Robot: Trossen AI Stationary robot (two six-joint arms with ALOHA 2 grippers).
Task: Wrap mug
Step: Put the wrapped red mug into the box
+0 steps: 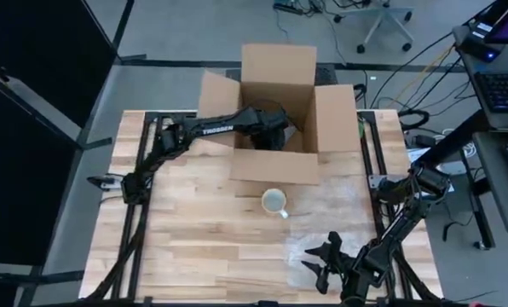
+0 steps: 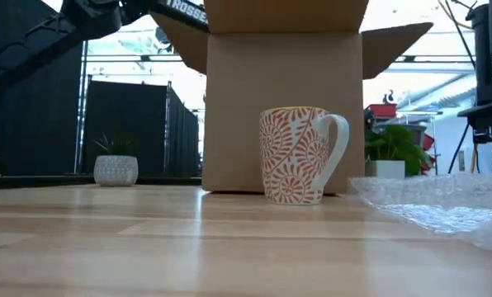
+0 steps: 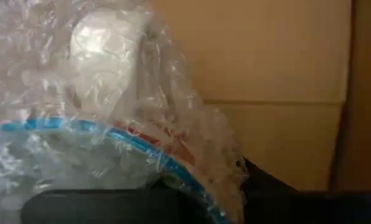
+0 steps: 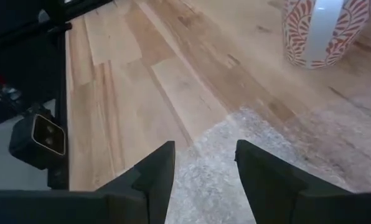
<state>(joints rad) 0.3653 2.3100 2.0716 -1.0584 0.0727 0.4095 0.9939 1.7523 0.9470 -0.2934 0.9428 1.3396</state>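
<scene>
The white ceramic mug with an orange-red swirl pattern (image 1: 274,201) stands upright on the light wooden table (image 1: 194,247), just in front of the open brown cardboard box (image 1: 279,119). The right gripper (image 1: 324,260) is at about 5 o'clock from the mug, well apart, its fingers spread over the clear bubble wrap sheet (image 1: 322,239). The left gripper (image 1: 267,135) reaches into the box (at 12 o'clock from the mug), closed on a bubble-wrapped object with a blue rim (image 3: 98,143). Bare table lies open toward 9 o'clock.
</scene>
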